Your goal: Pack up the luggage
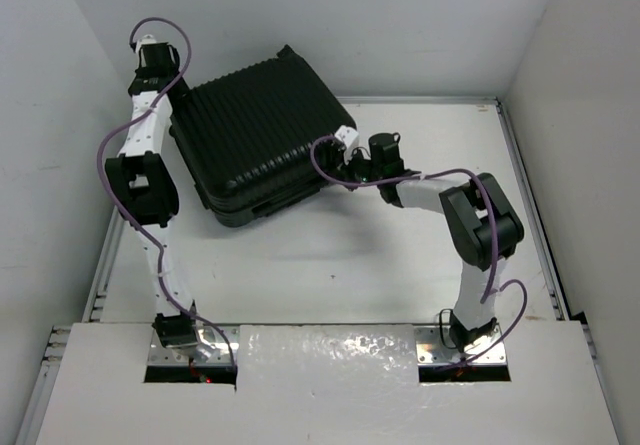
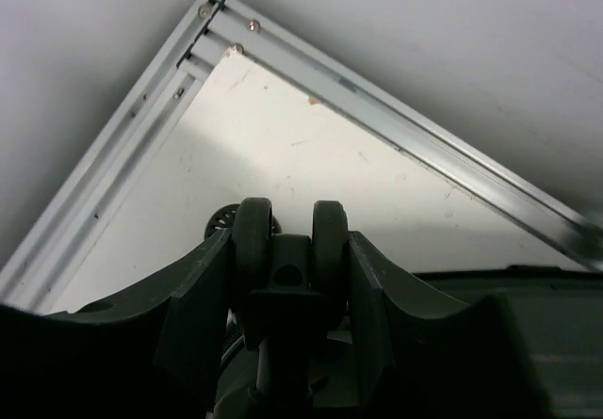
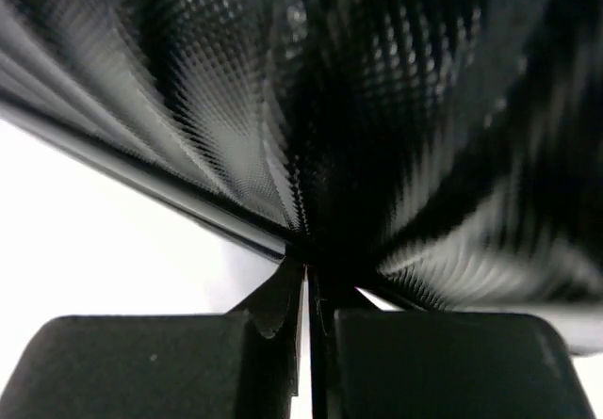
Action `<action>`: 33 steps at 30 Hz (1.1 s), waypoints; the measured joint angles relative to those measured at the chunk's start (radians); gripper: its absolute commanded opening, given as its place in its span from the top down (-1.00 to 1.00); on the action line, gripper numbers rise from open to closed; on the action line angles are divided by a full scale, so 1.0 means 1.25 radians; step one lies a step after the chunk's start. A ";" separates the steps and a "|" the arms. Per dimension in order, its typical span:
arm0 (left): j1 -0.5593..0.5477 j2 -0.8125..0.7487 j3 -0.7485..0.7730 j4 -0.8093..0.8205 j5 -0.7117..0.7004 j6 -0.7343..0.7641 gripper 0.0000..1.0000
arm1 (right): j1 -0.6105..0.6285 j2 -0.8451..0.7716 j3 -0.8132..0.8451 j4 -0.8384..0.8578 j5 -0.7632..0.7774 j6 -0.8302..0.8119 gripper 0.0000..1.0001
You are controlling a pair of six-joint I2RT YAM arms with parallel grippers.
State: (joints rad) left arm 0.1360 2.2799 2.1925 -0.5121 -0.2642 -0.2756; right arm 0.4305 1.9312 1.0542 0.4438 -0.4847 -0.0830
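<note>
Black ribbed hard-shell luggage (image 1: 260, 135) lies closed at the tabletop's (image 1: 330, 255) far-left corner. The left arm is stretched far, its left end effector (image 2: 290, 249) clamping the 2-wheel caster (image 2: 330, 240). The right arm is elbow-bent, its right end effector (image 3: 306, 282) pinched shut against the shell's right edge.

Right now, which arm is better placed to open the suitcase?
Probably right: the right claw, shut, touches the suitcase edge. The left claw is clamped on a far corner wheel, away from that edge.
</note>
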 measured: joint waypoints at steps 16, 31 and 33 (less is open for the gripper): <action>-0.128 -0.364 -0.328 -0.073 -0.237 -0.240 -0.99 | -0.013 -0.026 -0.183 0.310 0.076 0.280 1.00; -0.806 -0.644 -0.765 0.051 -0.335 -0.341 -0.94 | -0.062 -0.051 -0.132 0.199 0.333 0.389 1.00; -0.829 -0.551 -0.797 0.040 -0.327 -0.365 -0.93 | -0.081 -0.019 -0.047 0.112 0.336 0.385 0.82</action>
State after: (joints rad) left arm -0.8997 1.5913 1.1965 -0.4618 -0.6724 -0.7319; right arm 0.3294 1.9076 0.9955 0.5842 -0.0650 0.3988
